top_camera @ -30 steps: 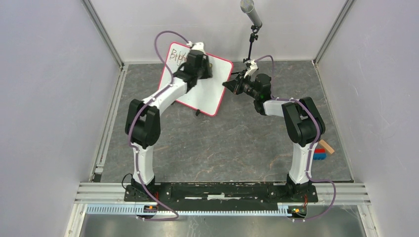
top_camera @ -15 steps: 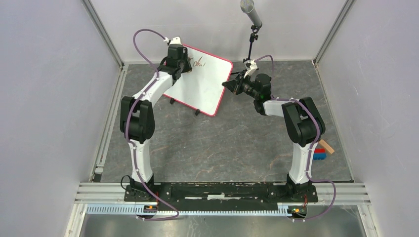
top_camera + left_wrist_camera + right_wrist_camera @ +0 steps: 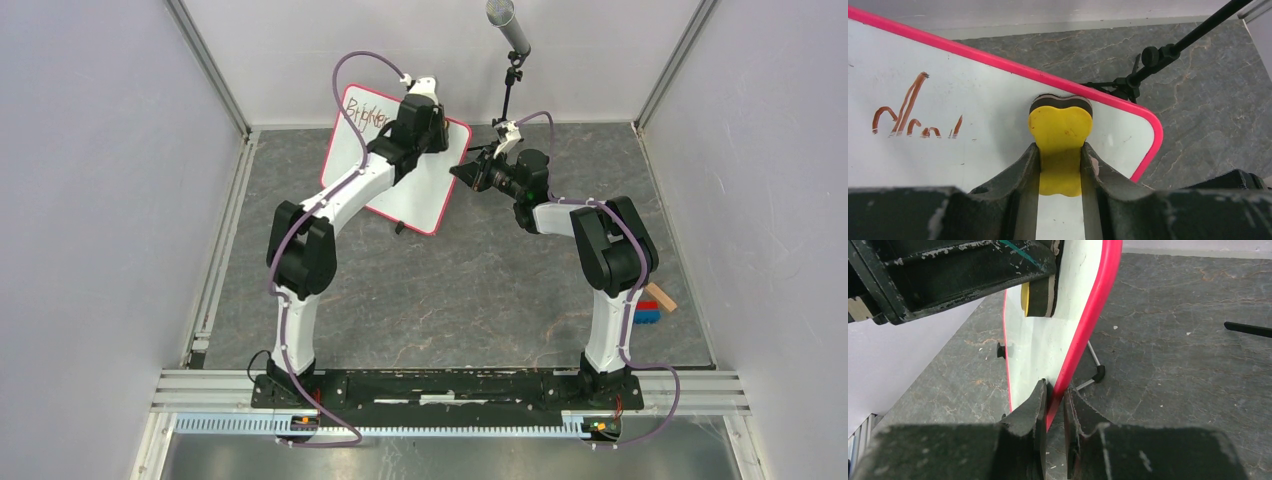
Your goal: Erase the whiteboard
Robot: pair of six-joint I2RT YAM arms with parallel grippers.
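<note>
1. Top external: the whiteboard (image 3: 425, 195) is standing tilted at the far left-centre of the grey stone-patterned tabletop (image 3: 480, 290), near the back wall. The left pincer (image 3: 428, 128) is working over its upper right part. The right pincer (image 3: 466, 172) is meeting its right edge. Dark handwriting (image 3: 365, 115) is showing at the top left. A microphone stand (image 3: 510, 80) is rising just beside the board, and walls are closing in on three sides, so sweep room is looking tight. Coloured blocks (image 3: 655, 305) are lying well apart.

2. Left wrist: the left pincer is clamping a yellow eraser (image 3: 1060, 130), with its dark pad lying on the board near the pink rim (image 3: 1148, 145). Reddish-brown strokes are sitting to the left, uncleaned.

3. Right wrist: the right pincer is closed to a narrow gap, pinching the rim edge-on.
   - Judgement: the board is looking thin, light and stiff, with a slick face.
   - It is likely tipping or sliding under wiping pressure, so the rim is reading as the sensible hold.
   - A small black foot (image 3: 1000, 350) is hanging clear of the tabletop.
</note>
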